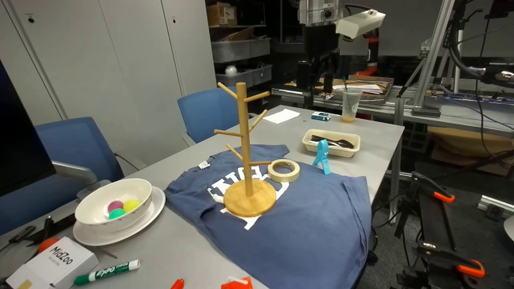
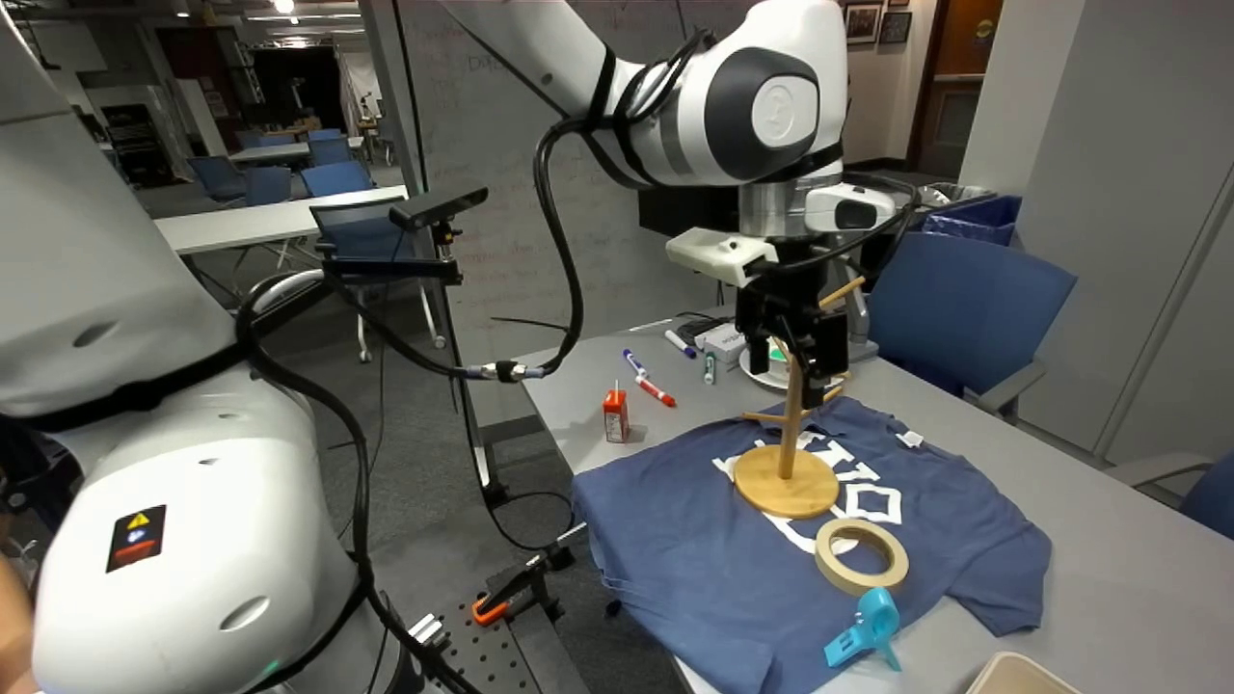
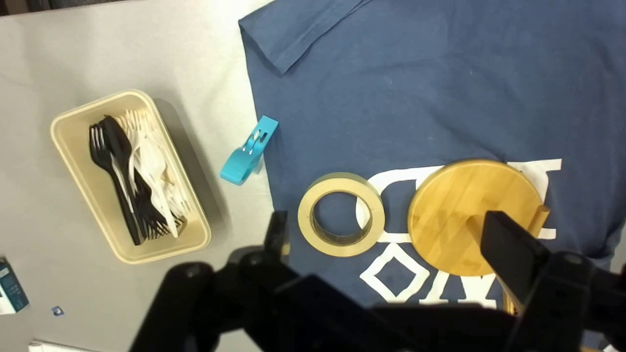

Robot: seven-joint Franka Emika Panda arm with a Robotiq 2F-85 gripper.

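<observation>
My jaws hang spread roughly above the tape (image 3: 306,215); swinging carelessly, I could catch the rack (image 1: 245,150) near them, toppling it.

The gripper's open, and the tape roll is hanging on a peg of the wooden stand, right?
Not the tape roll: it lies on the blue shirt beside the wooden stand, as the wrist view shows. The gripper is indeed open.
</observation>
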